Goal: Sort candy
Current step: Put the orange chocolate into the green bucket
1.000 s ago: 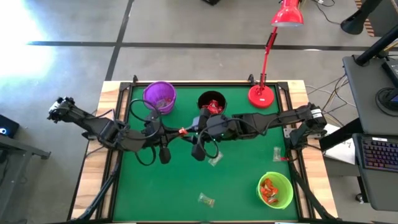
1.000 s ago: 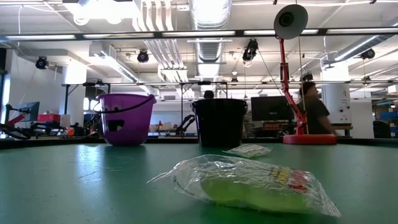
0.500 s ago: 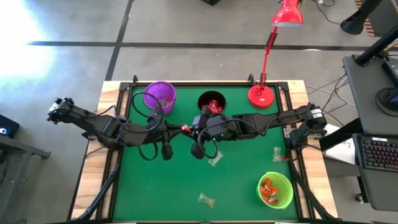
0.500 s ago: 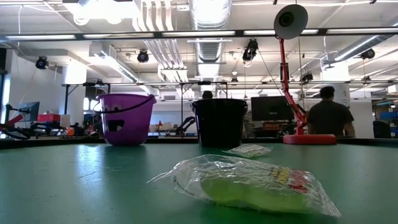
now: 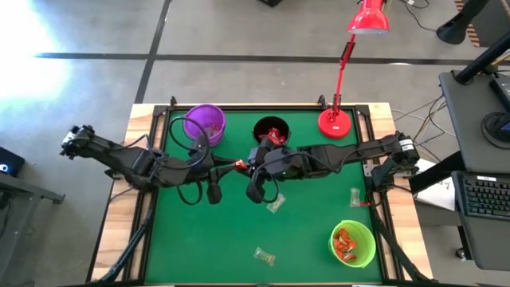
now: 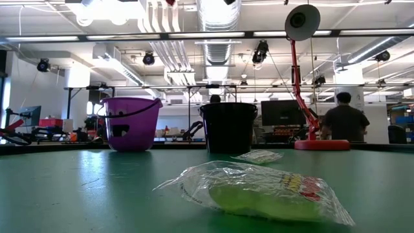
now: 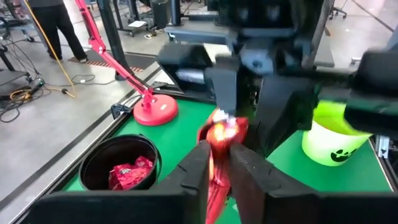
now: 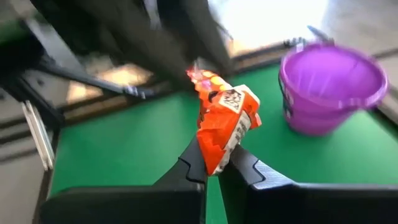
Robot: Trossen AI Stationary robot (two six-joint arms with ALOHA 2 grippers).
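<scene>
An orange-red candy [image 5: 237, 165] hangs in the air over the table's middle, between my two grippers. My left gripper [image 7: 221, 165] reaches in from the table's left and my right gripper [image 8: 214, 167] from the right; the right one is shut on one end of it, and the left one is opening around the other. The grippers [image 5: 229, 166] [image 5: 248, 165] meet just in front of the black cup [image 5: 272, 131], which holds red candies. Pale, clear-wrapped candies [image 5: 276, 205] [image 5: 264, 256] [image 5: 355, 195] lie flat on the green mat; one [image 6: 259, 194] fills the low view. My left gripper is opening around one end of the orange-red candy [image 7: 219, 163], letting it go, coming about level from the table's left. The candy is lifted clear of the table. My right gripper pinches the wrapper's other end [image 8: 216, 152] between its two fingers, coming from the table's right, slanting slightly down. The candy sticks out past the fingertips toward the left gripper, clear of the table.
The purple cup [image 5: 205, 123] stands at the far left, a red lamp's base [image 5: 335, 123] at the far right. The green cup [image 5: 353, 243] with orange-red candies sits near the front right. A person [image 6: 343, 120] stands beyond the table.
Both grippers have kept their places over the table's middle with the candy between them. The person beyond the table has walked toward the right.
</scene>
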